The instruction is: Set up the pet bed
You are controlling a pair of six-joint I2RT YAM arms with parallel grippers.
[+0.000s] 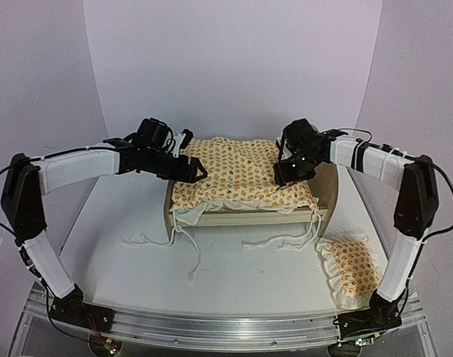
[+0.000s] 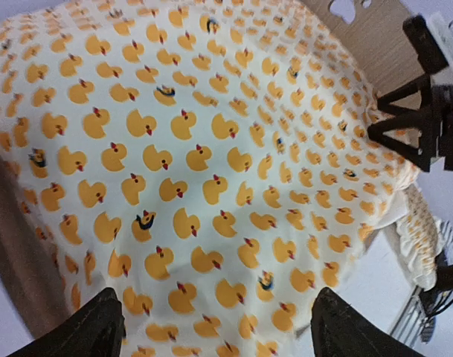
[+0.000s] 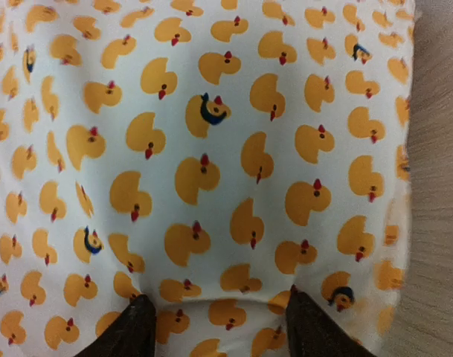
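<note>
The pet bed point(image 1: 241, 217) is found directly beneath both pincers. Its light-wood frame shows only at the side rail and the end boards, because the duck-print quilt point(image 1: 233, 171) is draped across the whole top and the mattress is hidden under it. The left pincer point(image 1: 201, 172) is held spread wide just above the quilt at its own end of the bed, and nothing is gripped between its fingers point(image 2: 100, 327). It is judged to be poised there so that the cloth can be smoothed or drawn toward that end. The right pincer point(image 1: 289, 178) is set lower at the opposite end, just beside the end board point(image 1: 330, 190). Its jaws are partly spread and its fingertips point(image 3: 140, 320) are pressed onto the quilt, where small puckers are seen in the cloth at each tip. The quilt is therefore judged to be flattened rather than pinched. One pincer is stationed at each end, probably so that the cover can be spread evenly. The ties point(image 1: 183, 239) are trailed from the bed's near side onto the table point(image 1: 233, 290), below both pincers and nearer the arm bases. The pillow point(image 1: 351, 269) is seen on the table well apart from the right pincer, nearer that arm's base, and is judged not yet placed on the bed.
</note>
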